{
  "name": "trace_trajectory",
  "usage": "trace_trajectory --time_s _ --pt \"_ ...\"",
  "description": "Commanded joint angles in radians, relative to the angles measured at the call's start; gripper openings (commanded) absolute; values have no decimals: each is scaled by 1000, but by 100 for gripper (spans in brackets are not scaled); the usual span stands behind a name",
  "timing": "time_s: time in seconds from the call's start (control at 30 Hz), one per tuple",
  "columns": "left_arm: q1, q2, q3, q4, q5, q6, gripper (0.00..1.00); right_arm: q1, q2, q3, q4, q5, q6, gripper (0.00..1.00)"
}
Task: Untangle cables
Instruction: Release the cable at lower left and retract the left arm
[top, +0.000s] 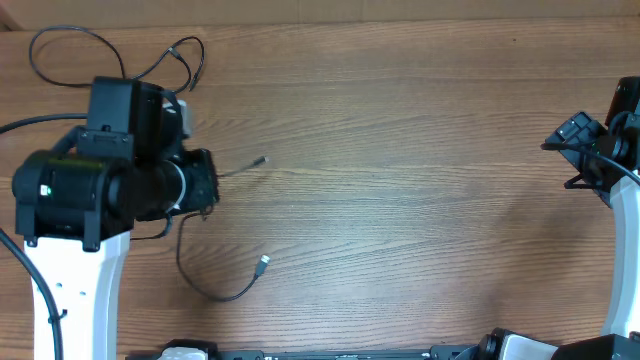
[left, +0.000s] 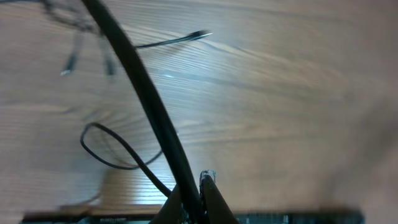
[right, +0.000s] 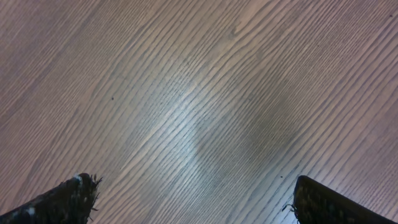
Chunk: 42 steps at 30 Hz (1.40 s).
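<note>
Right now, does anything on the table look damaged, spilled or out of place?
Nothing stands out. The cables lie loose on the table's left side, partly hidden under the left arm; one passes between the closed left fingers.

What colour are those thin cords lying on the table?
The cables are black, with pale plug ends; clearest in the overhead view.

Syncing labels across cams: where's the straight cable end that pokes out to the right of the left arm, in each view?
Overhead: straight cable end is left of centre, just right of the left arm.
Left wrist: top centre, tip pointing right.
Right wrist: not in it, only bare table.
Shared landmark: the looped cable lies below it in the overhead and left wrist views.
</note>
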Motion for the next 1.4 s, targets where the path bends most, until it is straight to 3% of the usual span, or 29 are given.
trace_trajectory --time_s 0.0,0.17,0.43,0.63,1.03,1.37 --pt "63 11 -4 -11 -122 -154 4 -5 -2 31 3 9 -2 100" --pt "172 11 -5 -29 -235 -320 4 -5 -2 31 3 9 -2 100" --pt "293 11 -11 -25 -403 -425 4 -5 -2 31 3 10 -2 100" --pt "372 11 -64 63 -505 -497 4 -5 -2 31 3 10 -2 100" --pt "714 43 -301 423 -529 -499 4 -5 -2 31 3 10 -2 100" --pt "819 206 -348 500 -530 -454 4 -5 -2 31 3 9 -2 100"
